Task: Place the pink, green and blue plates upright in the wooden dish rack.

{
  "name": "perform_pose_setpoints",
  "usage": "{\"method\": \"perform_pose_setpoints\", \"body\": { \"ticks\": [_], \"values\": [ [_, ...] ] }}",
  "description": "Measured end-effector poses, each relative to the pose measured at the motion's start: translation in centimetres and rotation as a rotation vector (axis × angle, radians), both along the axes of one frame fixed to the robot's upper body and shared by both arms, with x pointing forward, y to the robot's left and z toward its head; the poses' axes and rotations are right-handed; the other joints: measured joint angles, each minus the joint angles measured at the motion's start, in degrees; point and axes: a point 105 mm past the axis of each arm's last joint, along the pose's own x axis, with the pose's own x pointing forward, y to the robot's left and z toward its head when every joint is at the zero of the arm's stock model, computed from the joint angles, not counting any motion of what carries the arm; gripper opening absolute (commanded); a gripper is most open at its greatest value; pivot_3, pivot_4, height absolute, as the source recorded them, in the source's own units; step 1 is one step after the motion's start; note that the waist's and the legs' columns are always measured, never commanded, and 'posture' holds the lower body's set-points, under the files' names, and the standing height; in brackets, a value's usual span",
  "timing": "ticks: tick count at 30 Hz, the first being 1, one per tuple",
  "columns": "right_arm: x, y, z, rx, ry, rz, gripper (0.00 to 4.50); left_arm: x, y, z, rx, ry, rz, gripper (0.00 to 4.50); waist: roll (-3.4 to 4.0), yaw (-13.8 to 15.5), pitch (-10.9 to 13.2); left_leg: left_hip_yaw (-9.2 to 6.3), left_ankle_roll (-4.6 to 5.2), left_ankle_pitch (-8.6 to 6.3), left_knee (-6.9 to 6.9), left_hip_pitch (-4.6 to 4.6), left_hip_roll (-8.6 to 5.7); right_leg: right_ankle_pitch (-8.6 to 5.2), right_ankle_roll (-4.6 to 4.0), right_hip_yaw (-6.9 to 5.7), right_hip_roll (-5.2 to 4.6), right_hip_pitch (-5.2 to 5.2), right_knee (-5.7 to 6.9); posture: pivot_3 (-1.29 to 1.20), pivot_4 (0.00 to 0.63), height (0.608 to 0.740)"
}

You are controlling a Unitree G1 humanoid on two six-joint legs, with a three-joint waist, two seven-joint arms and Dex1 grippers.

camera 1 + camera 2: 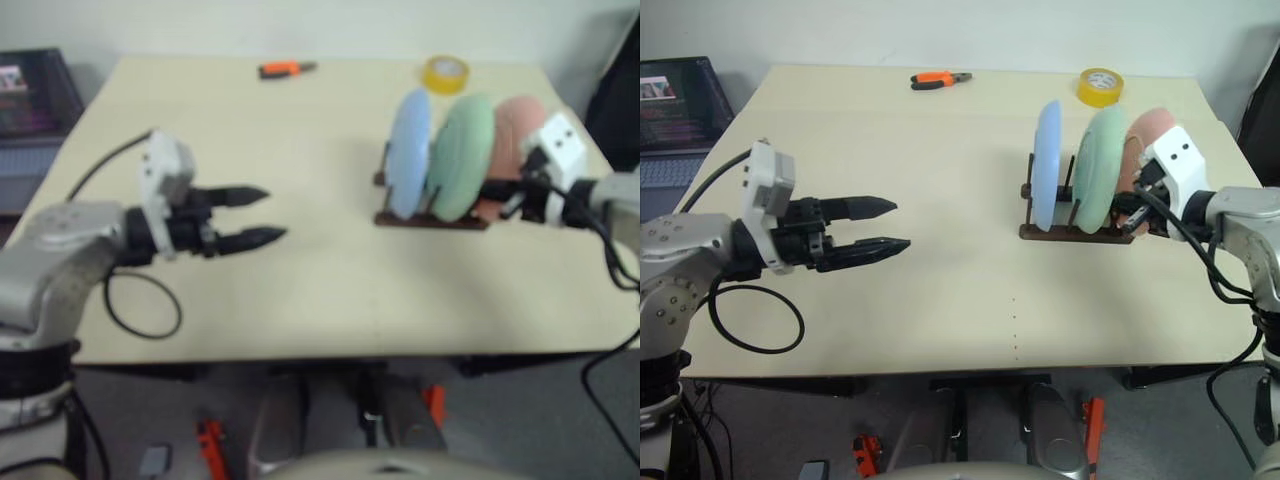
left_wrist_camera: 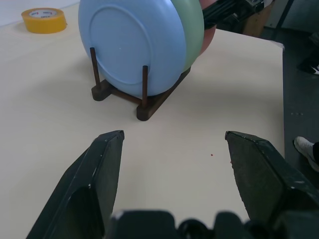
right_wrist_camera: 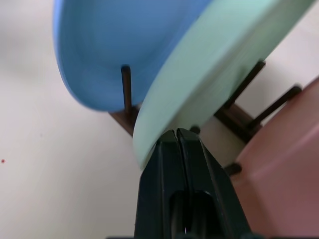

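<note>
On the surface's right, blue plate (image 1: 1047, 165), green plate (image 1: 1099, 168), pink plate (image 1: 1144, 135) are standing in your rack (image 1: 1074, 233) | left end effector (image 1: 895, 226) is hanging apart | right end effector (image 3: 176, 135) is sitting together at the green plate.

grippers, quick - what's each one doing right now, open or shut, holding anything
Left gripper: open, holding nothing, above the bare table.
Right gripper: shut, holding nothing, its tip at the green plate in the wooden dish rack.

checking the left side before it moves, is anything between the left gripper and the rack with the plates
Nothing visible. Bare table lies between the open left gripper and the wooden dish rack, where the blue plate faces it.
</note>
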Motion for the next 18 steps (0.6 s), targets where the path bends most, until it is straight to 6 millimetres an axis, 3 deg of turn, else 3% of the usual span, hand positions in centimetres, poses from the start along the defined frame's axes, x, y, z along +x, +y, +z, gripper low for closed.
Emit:
{"method": "perform_pose_setpoints", "body": {
  "ticks": [8, 12, 18],
  "values": [
    [0.1, 0.2, 0.4, -0.011, -0.008, 0.019, 0.02, 0.0, 0.2, -0.3, -0.001, 0.008, 0.017, 3.58, 0.00, 0.01, 0.00, 0.00, 0.00, 0.00, -0.02, 0.00, 0.00, -0.01, -0.01, 0.00, 0.00, -0.01, 0.00, 0.00, 0.150, 0.740],
    [-1.5, -0.7, 0.6, -0.055, 0.047, 0.057, 0.02, -0.1, 0.8, -0.1, 0.005, 0.002, 0.034, 3.58, 0.00, 0.05, 0.00, -0.01, 0.00, 0.00, -0.04, -0.01, 0.00, -0.06, -0.09, -0.03, -0.01, -0.02, -0.01, 0.00, 0.150, 0.740],
    [-3.7, -2.8, 5.5, -0.034, -0.030, 0.100, 0.02, -0.1, 2.0, 0.7, 0.036, -0.027, 0.059, 3.58, 0.00, 0.07, 0.00, -0.02, -0.01, -0.01, -0.02, 0.03, 0.00, -0.07, -0.12, -0.05, -0.07, -0.01, -0.01, 0.00, 0.150, 0.740]
  ]
}}
